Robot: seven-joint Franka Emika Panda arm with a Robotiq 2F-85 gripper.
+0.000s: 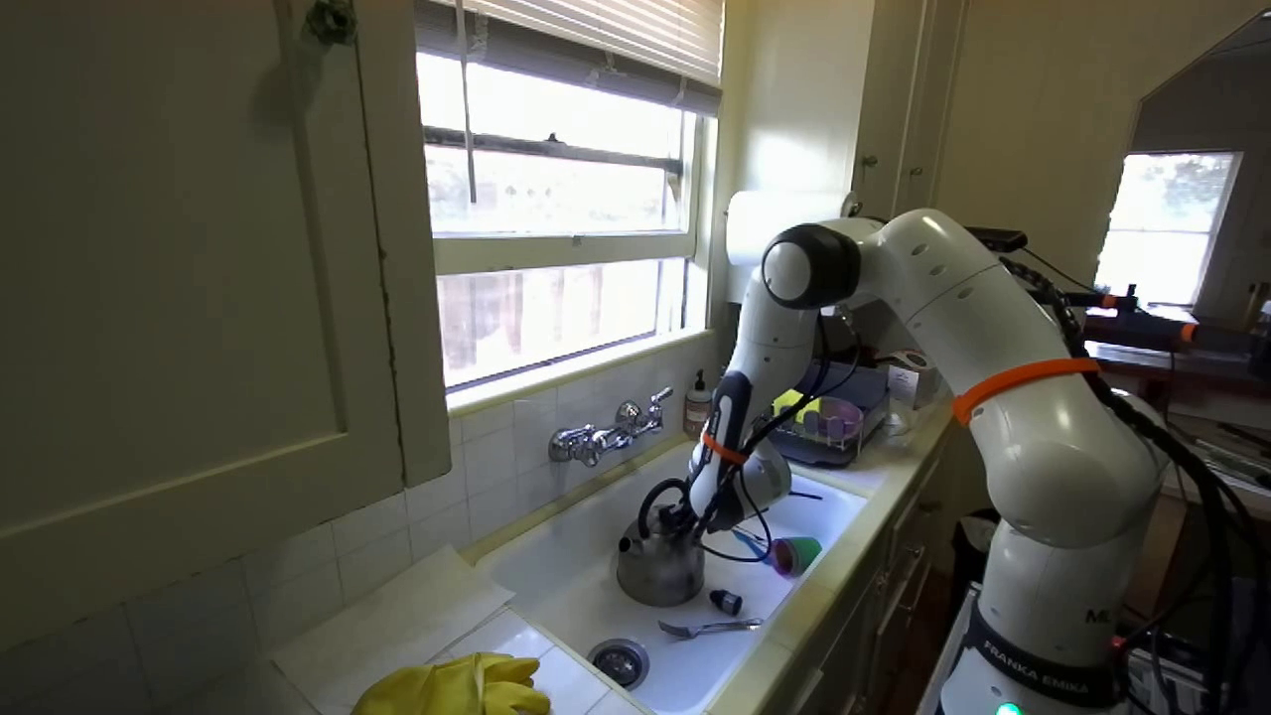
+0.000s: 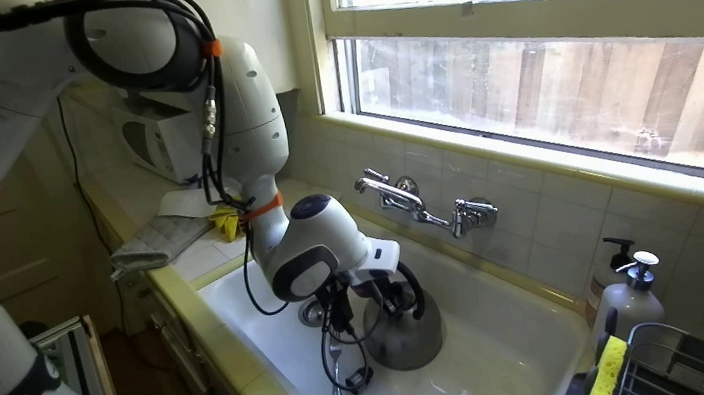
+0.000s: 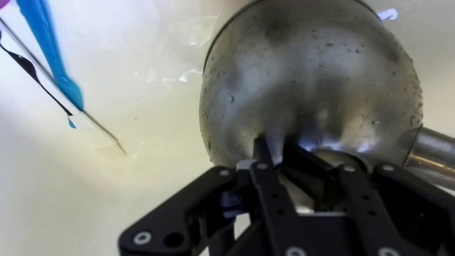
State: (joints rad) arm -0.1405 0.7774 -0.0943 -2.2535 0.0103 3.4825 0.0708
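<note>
Kettle (image 3: 309, 81) sits upright in the sink (image 1: 566, 571), between wall edge and front edge. Fingers (image 3: 262, 150) are at its top, by the handle (image 2: 412, 285); narrow gap between them, can't tell if they grip anything. Fork (image 1: 720, 627) lies apart, on the kettle's front-edge side.

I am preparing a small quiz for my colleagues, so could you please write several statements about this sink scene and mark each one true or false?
1. A metal kettle is in the white sink. True.
2. The kettle covers the drain. False: the kettle stands apart from the drain.
3. Yellow rubber gloves lie in the sink. False: the gloves lie on the counter.
4. The gripper is at the top of the kettle. True.
5. A metal fork lies in the sink. True.
6. The kettle's handle is red. False: the handle is black.
</note>
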